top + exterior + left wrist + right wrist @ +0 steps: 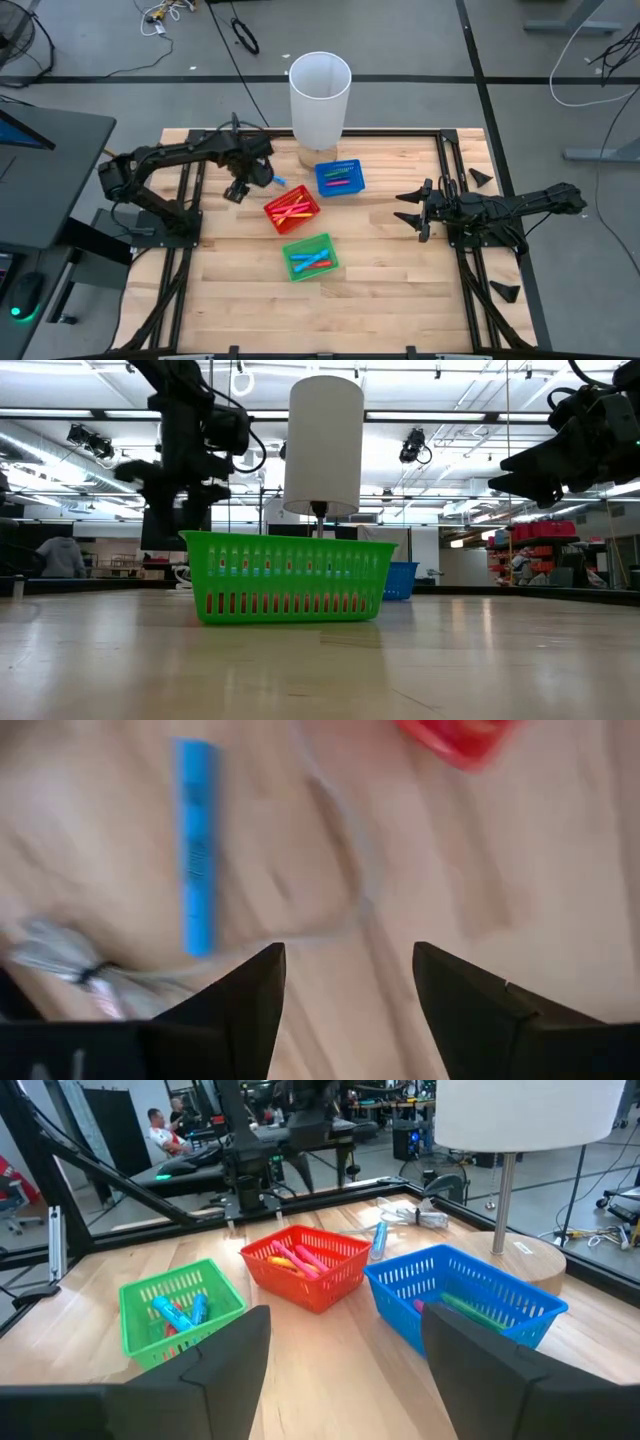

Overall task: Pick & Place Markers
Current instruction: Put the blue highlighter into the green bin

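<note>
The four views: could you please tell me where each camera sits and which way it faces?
High: overhead, looking down on the table, both arms, three baskets, a lamp.
Low: at table height, facing the green basket and the room; arms above.
Left wrist: on the left arm, looking past its open tool at a blue marker.
Right wrist: on the right arm, past its open tool toward the baskets.
Shared: the high and right wrist views both show the red basket.

Overhead, table-level, two wrist cameras
</note>
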You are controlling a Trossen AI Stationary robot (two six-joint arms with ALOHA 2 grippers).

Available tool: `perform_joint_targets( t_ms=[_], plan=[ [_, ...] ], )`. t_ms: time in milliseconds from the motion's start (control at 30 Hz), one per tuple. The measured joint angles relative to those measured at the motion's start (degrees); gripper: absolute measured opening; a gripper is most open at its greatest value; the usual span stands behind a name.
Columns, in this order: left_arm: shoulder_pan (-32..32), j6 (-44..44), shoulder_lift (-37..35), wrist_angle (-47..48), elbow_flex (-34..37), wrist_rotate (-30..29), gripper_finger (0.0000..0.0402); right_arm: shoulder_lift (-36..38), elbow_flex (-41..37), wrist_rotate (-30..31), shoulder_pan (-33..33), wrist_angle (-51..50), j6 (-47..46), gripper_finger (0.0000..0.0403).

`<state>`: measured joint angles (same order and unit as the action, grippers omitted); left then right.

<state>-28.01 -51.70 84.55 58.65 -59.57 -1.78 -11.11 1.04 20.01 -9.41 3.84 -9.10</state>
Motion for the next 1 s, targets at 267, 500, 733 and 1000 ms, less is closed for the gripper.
perform_joint_targets(
  t_ms=[267,500,733,1000],
  plan=[
    [-6.1,-6.2,2.8,-8.3,0.0,1.7,0.0225,0.0,0.0,0.0,0.0,0.0,0.0,0.0262],
    [-9.6,-6.6,8.9,-15.1,0.0,2.1,0.0225,0.0,0.0,0.0,0.0,0.0,0.0,0.0262],
    [-12.6,-8.9,14.3,-18.6,0.0,4.7,0.0225,0.0,0.0,0.0,0.0,0.0,0.0,0.0262],
    [-14.3,-10.6,18.1,-23.7,0.0,6.6,0.0225,0.0,0.0,0.0,0.0,0.0,0.0,0.0262]
  ],
)
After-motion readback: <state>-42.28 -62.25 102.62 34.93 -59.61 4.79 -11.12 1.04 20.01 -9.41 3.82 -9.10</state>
